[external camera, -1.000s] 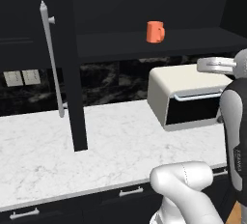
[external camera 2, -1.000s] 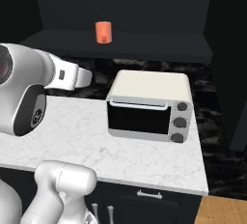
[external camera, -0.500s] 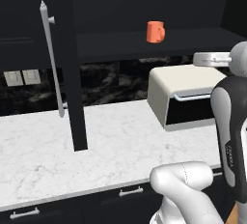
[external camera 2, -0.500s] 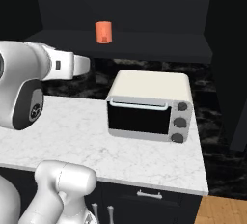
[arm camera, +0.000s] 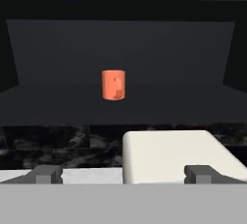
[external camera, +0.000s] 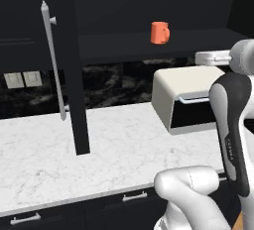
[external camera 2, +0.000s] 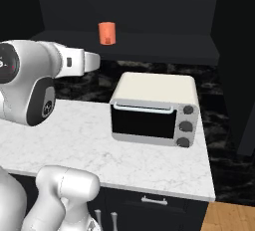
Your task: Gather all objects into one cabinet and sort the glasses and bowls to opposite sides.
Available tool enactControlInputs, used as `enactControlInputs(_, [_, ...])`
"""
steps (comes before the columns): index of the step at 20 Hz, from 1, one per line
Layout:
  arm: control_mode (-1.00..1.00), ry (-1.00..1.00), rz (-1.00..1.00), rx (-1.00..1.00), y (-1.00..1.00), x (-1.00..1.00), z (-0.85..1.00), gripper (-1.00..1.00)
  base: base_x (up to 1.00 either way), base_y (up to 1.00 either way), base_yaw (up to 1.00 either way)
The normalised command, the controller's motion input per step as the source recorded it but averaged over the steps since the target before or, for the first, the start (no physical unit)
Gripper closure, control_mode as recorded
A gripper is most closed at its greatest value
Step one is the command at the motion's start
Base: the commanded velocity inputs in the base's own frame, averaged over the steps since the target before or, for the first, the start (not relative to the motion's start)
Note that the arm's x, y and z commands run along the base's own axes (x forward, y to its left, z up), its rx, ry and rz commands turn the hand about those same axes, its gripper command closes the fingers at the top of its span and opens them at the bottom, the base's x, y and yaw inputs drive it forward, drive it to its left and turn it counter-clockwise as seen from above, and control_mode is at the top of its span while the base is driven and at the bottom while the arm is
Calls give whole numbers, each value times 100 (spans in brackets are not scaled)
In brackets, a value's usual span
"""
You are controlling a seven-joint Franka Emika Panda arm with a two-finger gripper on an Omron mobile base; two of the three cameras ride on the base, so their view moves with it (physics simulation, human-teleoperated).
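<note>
One of the glasses, an orange mug (external camera: 159,32), stands alone and upright on the dark shelf of the black cabinet (external camera: 119,48); it is also visible from the right side (external camera 2: 106,33). In the hand view the orange mug (arm camera: 114,84) is straight ahead and well beyond my gripper (arm camera: 123,174). The two fingertips (arm camera: 46,174) stand wide apart with nothing between them. My hand (external camera 2: 84,60) hovers in front of the shelf, a little below mug height and above the counter. The bowls are out of view.
The cabinet's tall black door (external camera: 69,75) with its silver bar handle (external camera: 53,60) stands open at the left, hanging above the white marble counter (external camera: 114,144). A cream toaster oven (external camera 2: 154,108) sits on the counter under the shelf, right of my hand.
My hand has risen from toaster height toward the shelf level. The orange mug and the cabinet door have stayed where they were, and the gripper has stayed open.
</note>
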Motion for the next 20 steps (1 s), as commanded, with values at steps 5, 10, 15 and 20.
enactControlInputs(5, [-100, 5, 0, 0, 0, 41, 7, -100, 0, 0, 0])
enactControlInputs(10, [-100, 1, 0, 0, 0, 42, 7, -100, 0, 0, 0])
enactControlInputs(15, [-100, 0, 0, 1, 7, 49, 0, -100, 0, 0, 0])
enactControlInputs(20, [-100, 0, 1, 4, 3, 40, 0, -100, 0, 0, 0])
